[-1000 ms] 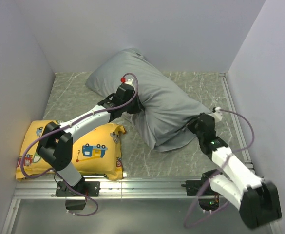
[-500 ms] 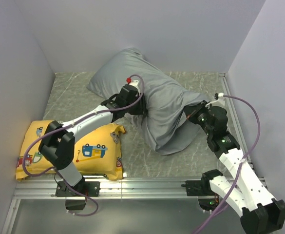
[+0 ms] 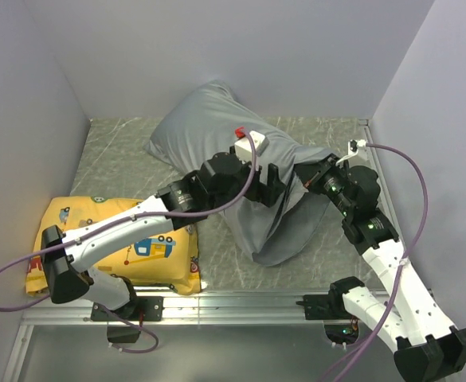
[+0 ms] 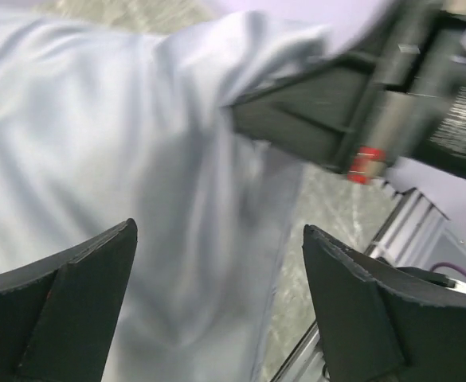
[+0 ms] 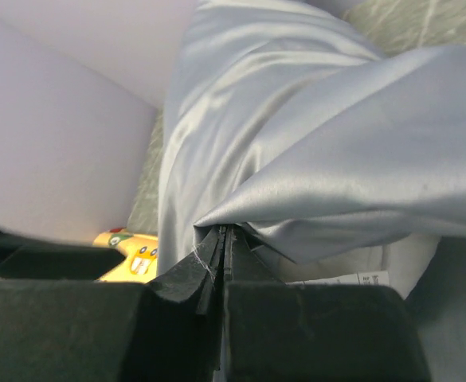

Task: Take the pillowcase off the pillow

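The grey pillowcase (image 3: 217, 119) covers the pillow, lying slantwise from the back middle toward the front right. The pillow itself is hidden inside it, except perhaps a pale strip with a printed label (image 5: 336, 270) under a grey fold. My left gripper (image 3: 283, 193) hovers open over the pillowcase's right part, with only grey cloth (image 4: 97, 119) below its fingers (image 4: 73, 302). My right gripper (image 3: 308, 179) is shut on a fold of the pillowcase (image 5: 336, 119) at the right end, and the cloth bunches at its tips (image 5: 225, 235). The two grippers are close together.
A yellow cushion with vehicle prints (image 3: 121, 247) lies at the front left under the left arm, and its corner (image 5: 133, 251) shows in the right wrist view. Walls enclose the left, back and right. A metal rail (image 3: 240, 298) runs along the near edge.
My left gripper has opened, let go of the pillowcase and swung right toward the right gripper. The right gripper, still shut on the cloth, has lifted and drawn back.
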Motion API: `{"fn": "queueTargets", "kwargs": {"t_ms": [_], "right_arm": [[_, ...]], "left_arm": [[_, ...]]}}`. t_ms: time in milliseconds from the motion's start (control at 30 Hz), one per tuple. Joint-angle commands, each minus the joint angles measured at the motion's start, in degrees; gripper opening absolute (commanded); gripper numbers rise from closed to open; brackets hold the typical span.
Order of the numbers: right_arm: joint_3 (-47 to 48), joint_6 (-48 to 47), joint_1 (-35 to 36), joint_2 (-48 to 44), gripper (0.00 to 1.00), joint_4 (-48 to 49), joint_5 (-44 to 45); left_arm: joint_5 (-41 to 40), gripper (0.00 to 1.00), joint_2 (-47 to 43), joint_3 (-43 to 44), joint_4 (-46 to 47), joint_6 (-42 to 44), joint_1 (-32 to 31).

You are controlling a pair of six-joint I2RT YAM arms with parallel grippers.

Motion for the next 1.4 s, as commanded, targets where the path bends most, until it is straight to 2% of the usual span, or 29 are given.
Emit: {"fn": "queueTargets", "kwargs": {"t_ms": [0,100,367,567,667,767,800,900,967,1000,1100,1200,1367], "right_arm": [[5.0,0.21,0.41,0.19,0.0,5.46,-3.38],[5.88,0.91,0.5,0.45,0.0,5.82,-4.53],[6.41,2.67,0.76,1.42,0.0,6.52,-8.83],[6.93,2.41,0.85,1.68,0.0,5.82,-9.36],[7.81,2.14,0.85,1.42,0.0,5.2,-9.19],[8.52,1.53,0.94,1.33,0.0,4.24,-8.84],[8.52,1.35,0.85,1.33,0.0,3.97,-8.4],[7.99,0.39,0.85,1.6,0.0,1.78,-5.94],[7.12,-0.4,0.85,1.68,0.07,0.46,-3.48],[6.59,-0.58,0.93,1.68,0.18,0.28,-2.78],[3.34,-1.72,0.85,0.9,0.42,-0.33,-0.76],[0.71,-2.51,0.85,-0.95,0.57,-0.6,0.21],[-2.38,-3.83,1.02,-4.2,0.62,-1.57,0.66]], "left_arm": [[-3.84,0.91,-0.09,1.27,4.0,3.29,-2.3],[-6.73,0.91,2.9,1.53,4.54,4.61,-3.62],[-18.52,0.93,6.41,-0.14,15.77,7.6,-6.17],[-24.93,0.89,11.95,3.99,14.91,8.22,-6.78],[-28.44,0.78,14.06,4.96,14.38,8.22,-6.78],[-32.31,0.56,13.72,4.26,16.13,8.22,-6.78],[-33.28,0.42,13.28,3.82,16.49,8.13,-6.78],[-37.06,0.19,11.35,3.38,18.77,8.74,-6.7],[-39.25,0.13,11.08,4.42,18.25,9.18,-6.52],[-39.35,0.11,11.25,6.26,17.55,9.1,-6.35],[-38.21,0.03,12.57,9.51,14.39,7.26,-5.03],[-36.99,0.0,13.71,11.72,12.62,5.67,-3.89],[-33.73,0.0,14.33,14.27,10.69,4.35,-2.83]]}}
